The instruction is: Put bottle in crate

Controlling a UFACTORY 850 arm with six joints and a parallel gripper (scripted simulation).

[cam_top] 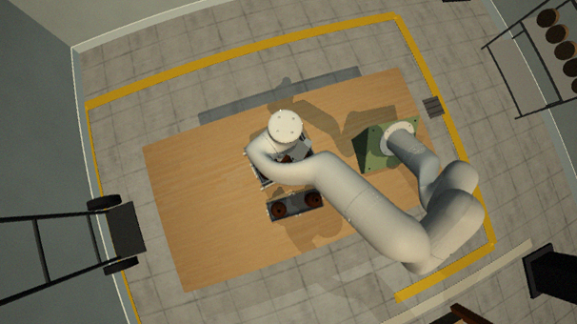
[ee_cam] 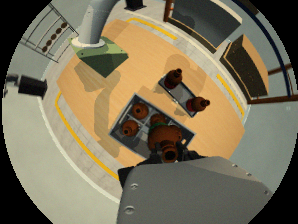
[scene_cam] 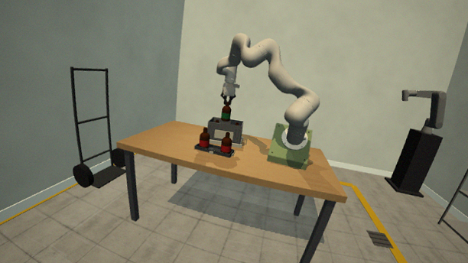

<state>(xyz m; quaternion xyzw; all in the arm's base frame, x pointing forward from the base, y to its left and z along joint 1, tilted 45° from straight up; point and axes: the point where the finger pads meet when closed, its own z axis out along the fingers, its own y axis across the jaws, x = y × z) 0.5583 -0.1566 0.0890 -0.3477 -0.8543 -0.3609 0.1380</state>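
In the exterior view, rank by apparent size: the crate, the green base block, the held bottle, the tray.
1. Green base block
2. Crate
3. Tray: about as wide as the crate but much flatter, and nearer the camera
4. Held bottle

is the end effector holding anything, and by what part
Yes: a green-labelled bottle, gripped by its neck at the top, hanging upright over the crate.

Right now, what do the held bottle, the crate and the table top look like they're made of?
Bottle: probably amber glass or plastic, dark brown with a green band. Crate: grey and flat-sided, perhaps metal or plastic. Table top: wood look, visible grain, matte.
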